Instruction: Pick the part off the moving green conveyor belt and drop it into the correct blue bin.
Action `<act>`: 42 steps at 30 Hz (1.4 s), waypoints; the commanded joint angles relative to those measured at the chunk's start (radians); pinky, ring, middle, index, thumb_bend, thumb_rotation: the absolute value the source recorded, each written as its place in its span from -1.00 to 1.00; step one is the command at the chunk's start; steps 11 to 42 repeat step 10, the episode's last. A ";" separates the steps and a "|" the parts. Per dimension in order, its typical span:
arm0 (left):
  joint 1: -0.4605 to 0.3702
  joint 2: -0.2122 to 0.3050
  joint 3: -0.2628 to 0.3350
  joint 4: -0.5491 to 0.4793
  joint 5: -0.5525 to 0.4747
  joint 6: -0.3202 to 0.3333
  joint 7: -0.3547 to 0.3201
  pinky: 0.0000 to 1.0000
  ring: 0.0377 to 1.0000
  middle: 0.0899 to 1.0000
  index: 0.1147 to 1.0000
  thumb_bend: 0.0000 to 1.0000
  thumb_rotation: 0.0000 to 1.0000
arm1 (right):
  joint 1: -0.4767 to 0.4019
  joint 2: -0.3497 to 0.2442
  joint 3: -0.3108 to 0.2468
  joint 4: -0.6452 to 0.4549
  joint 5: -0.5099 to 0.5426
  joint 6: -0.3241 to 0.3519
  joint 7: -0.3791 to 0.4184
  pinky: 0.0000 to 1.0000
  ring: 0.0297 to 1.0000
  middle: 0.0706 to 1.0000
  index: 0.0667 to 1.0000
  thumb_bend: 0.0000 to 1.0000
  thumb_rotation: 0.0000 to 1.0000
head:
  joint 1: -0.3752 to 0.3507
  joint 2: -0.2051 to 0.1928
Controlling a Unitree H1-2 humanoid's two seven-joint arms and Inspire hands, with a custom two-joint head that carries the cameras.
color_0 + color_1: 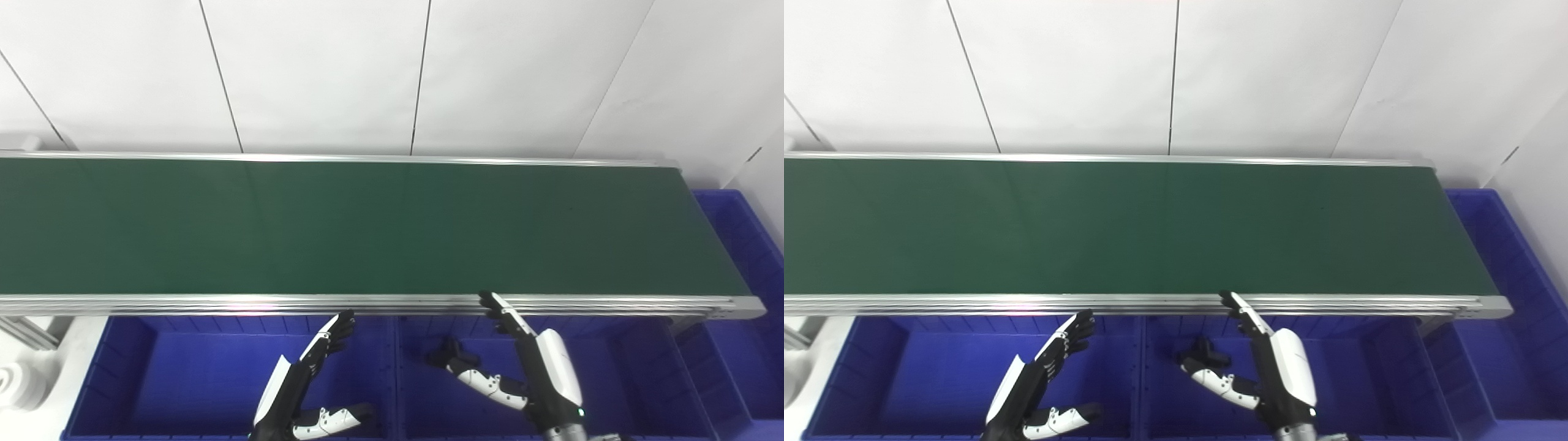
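The fingers (334, 334) of the left hand (306, 380) are spread apart and point up toward the conveyor, and the thumb sticks out to the right lower down; this hand holds nothing. It hangs over the left blue bin (153, 380), near the wall that divides this bin from the middle one.

The fingers (499, 309) of the right hand (520, 361) are also stretched and apart, holding nothing. Their tips reach up to the near metal rail (184, 303) of the conveyor (if they really touch it, I cannot tell). The thumb of this hand points to the left, well away from the other fingers. The hand is above the middle blue bin (618, 380).

Behind both hands the green conveyor belt (367, 226) runs across the whole picture from left to right, with a silver frame on the near and far side. A black part lies in the middle blue bin, by the tip of the right hand's thumb; no piece lies on the visible belt surface, and no hand carries one. The visible floor of the left bin shows only blue plastic.

At the right end of the belt stands a third blue bin (747, 245), turned along the end of the conveyor. Behind everything is a white panelled wall (318, 73)
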 commanded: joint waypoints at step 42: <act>-0.009 0.003 -0.004 0.006 0.004 -0.022 0.029 0.68 0.77 0.81 0.81 0.40 0.20 | 0.045 0.065 0.041 0.038 0.044 -0.103 -0.028 0.49 0.59 0.65 0.74 0.32 0.35 | 0.050 -0.030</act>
